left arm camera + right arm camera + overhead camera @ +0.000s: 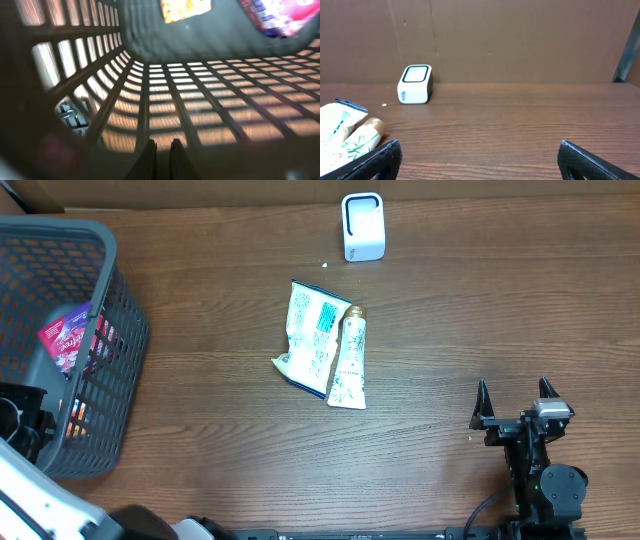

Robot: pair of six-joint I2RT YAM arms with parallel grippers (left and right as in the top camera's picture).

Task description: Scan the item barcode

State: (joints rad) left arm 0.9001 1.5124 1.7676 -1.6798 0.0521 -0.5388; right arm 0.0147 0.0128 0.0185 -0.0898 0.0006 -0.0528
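In the middle of the bench (480,300): a tube (349,360) and a pouch (310,338), side by side and touching. Lie flat, long sides running near to far, a bit tilted. Pouch on the left, tube on the right, tube cap at the far end.

At the far edge, past both: the white scanner (362,226). Stands apart from them, with bare wood between.

At the near right: the right claw (513,390), spread wide, holding nothing. Points toward the far side. Has the tube and pouch off to its left and farther away, and the scanner farther again.

At the left: the gray basket (125,350), with the left claw (162,146) above it. Pressed tight shut, nothing between the fingers. Hangs high above the basket floor, with a pink packet (285,17) and an orange packet (185,9) farther in, not touching.

Cannot tell for sure which thing is meant for scanning. If the tube or pouch, then a job for the right claw: open bench all the way, nothing to bump. Probably means reaching left and far, then closing across the short side. If a packet, then a job for the left claw, but needs opening first, with basket walls close all around. No scan done yet, by the look of it.
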